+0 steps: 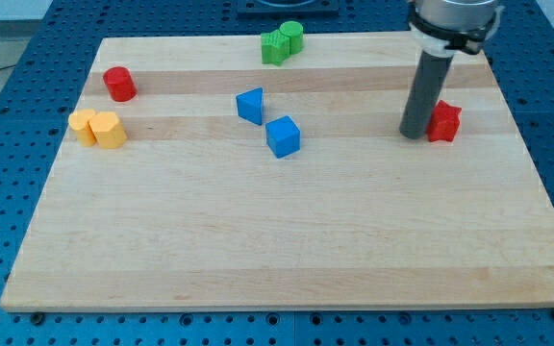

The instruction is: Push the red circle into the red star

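Observation:
The red circle [119,84] sits near the view's upper left of the wooden board [287,240]. The red star [443,122] sits far off at the view's right. My tip [413,135] is down on the board right beside the red star, on its left side, touching or nearly touching it. The dark rod rises from there to the view's top. The red circle is far to the left of my tip, with the blue blocks in between.
Two yellow blocks [98,128] sit together just below the red circle. A blue triangle [250,105] and a blue cube [283,136] lie mid-board. Two green blocks [283,41] sit together at the top edge.

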Controlling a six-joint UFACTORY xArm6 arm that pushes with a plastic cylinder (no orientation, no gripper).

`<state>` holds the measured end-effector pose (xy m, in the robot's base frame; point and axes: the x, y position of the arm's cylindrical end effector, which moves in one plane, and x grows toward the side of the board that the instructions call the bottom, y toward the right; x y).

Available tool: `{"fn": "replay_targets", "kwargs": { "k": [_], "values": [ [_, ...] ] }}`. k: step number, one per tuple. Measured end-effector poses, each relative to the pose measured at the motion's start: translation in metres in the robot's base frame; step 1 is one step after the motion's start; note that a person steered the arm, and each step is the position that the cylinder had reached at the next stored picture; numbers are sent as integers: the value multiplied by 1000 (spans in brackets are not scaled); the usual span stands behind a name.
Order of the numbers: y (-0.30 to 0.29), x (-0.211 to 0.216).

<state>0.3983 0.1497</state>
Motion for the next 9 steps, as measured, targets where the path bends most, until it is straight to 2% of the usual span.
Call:
{"fn": "replay_targets", "kwargs": {
  "k": [2, 3, 4, 5, 7, 8, 9],
  "values": [
    [-54, -88],
    [-124, -122],
    [-207, -119],
    [-260, -111],
    [-393, -158],
    [-453, -157],
    [-454, -136]
  ]
}}
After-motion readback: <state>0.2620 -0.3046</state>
